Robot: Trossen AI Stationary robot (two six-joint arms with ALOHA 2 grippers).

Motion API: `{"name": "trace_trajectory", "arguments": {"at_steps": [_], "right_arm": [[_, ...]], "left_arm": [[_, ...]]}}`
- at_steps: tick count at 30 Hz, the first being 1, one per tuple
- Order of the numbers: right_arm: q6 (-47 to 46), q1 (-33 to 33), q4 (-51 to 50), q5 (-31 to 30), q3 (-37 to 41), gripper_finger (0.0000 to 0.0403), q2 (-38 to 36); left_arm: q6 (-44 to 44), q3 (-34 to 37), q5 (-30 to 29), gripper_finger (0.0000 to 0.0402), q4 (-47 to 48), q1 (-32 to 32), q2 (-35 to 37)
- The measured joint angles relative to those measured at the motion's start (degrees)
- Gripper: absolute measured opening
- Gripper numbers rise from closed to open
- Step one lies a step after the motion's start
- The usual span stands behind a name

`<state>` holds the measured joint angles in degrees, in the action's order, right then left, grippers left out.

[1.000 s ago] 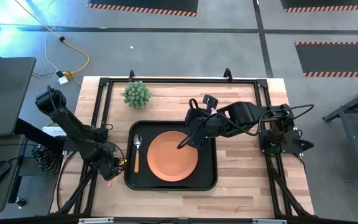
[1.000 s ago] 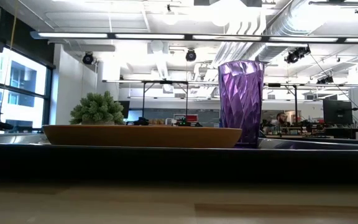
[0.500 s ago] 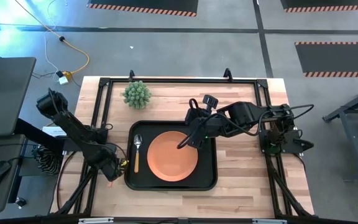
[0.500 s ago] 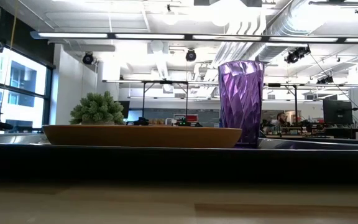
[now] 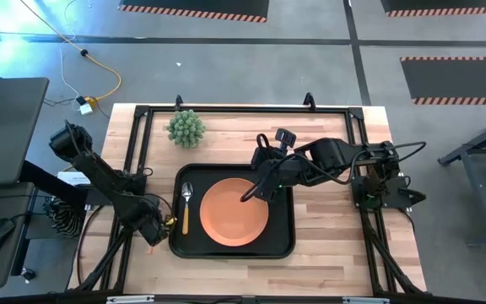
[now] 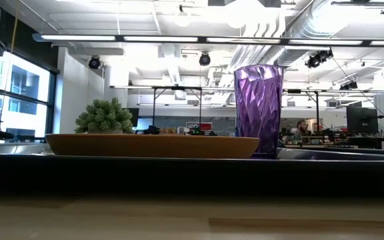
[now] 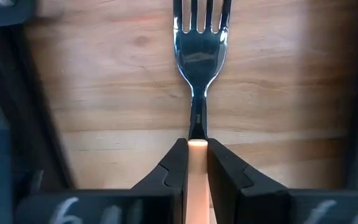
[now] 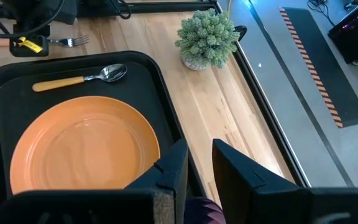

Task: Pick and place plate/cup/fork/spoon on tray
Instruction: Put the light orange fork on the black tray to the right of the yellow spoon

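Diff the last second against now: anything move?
Yes, slightly. The left gripper has just shut on the fork over the table beside the tray. The right gripper still hovers at the cup. The plate and spoon stay put.

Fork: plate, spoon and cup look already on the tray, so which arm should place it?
Left. Its end effector is shut on the fork handle, over the wood beside the tray. The right end effector hangs over the tray's far side, above the cup.
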<state>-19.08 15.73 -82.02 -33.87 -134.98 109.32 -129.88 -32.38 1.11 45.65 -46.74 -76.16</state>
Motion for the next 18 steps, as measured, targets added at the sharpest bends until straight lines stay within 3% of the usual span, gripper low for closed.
{"name": "trace_trajectory", "arguments": {"at_steps": [18], "right_arm": [[1.3,0.0,0.0,0.3,0.0,0.0067,0.0]], "left_arm": [[0.1,-1.4,-3.6,0.0027,-0.2,0.4,5.7]]}}
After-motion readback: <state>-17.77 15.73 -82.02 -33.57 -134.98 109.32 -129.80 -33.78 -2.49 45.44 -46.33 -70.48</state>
